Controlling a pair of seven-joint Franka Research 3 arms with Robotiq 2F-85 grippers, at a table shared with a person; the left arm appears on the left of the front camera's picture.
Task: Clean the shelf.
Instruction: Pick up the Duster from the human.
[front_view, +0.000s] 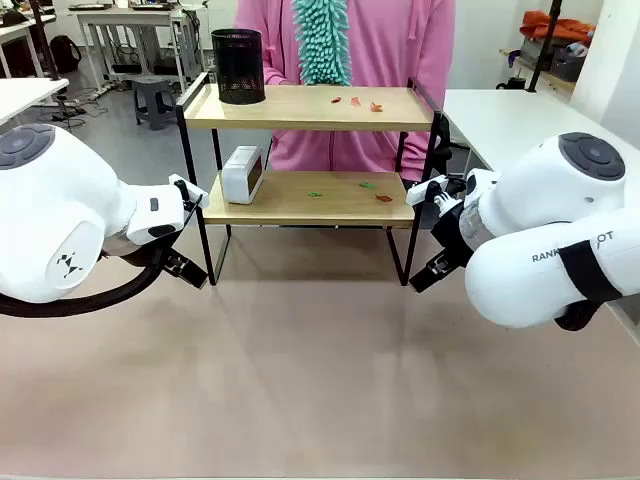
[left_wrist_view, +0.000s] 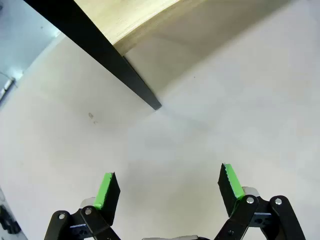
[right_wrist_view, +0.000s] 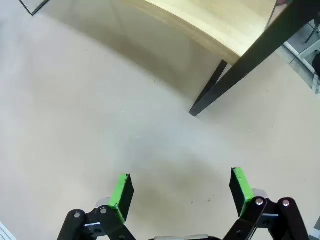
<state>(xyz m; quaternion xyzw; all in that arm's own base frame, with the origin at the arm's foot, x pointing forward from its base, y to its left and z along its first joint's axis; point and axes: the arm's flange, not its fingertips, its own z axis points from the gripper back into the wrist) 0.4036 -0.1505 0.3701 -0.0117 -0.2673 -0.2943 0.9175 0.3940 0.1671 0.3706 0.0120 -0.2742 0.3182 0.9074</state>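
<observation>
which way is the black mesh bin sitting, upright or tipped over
Upright: the black mesh bin stands on its base on the shelf top board, open mouth facing up.

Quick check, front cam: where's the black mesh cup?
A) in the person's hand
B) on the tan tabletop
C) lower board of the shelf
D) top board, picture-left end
D: the black mesh cup stands on the top board of the shelf, at its picture-left end; the lower board below it holds a white box.
</observation>
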